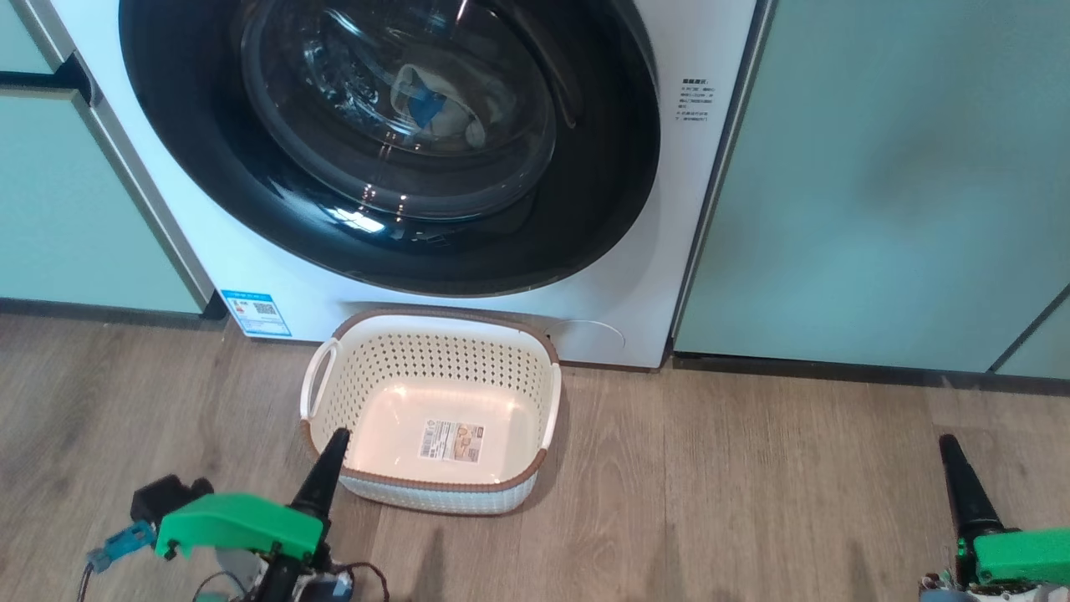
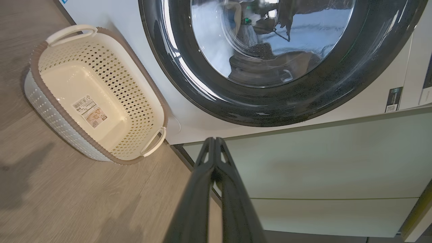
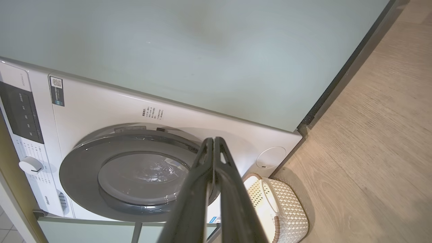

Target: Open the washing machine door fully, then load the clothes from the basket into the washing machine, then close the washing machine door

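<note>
Head view: the big white front-loading washing machine [image 1: 710, 209] takes the 12 o'clock part. Its large round glossy black door [image 1: 598, 209] lies flat on the front with the glass facing the robot; I judge it closed, so the task looks nearly finished. At 6 o'clock from the door, the small cream perforated plastic basket [image 1: 435, 368] stands on the floor, mouth up, long axis from 9 to 3 o'clock. It is empty, because the pale yellow clothes with a blue patch [image 1: 435, 104] lie behind the glass. The left gripper [image 1: 337, 436] at 7 o'clock and the right gripper [image 1: 947, 443] at 5 o'clock have their fingers pressed together and hold nothing.
</note>
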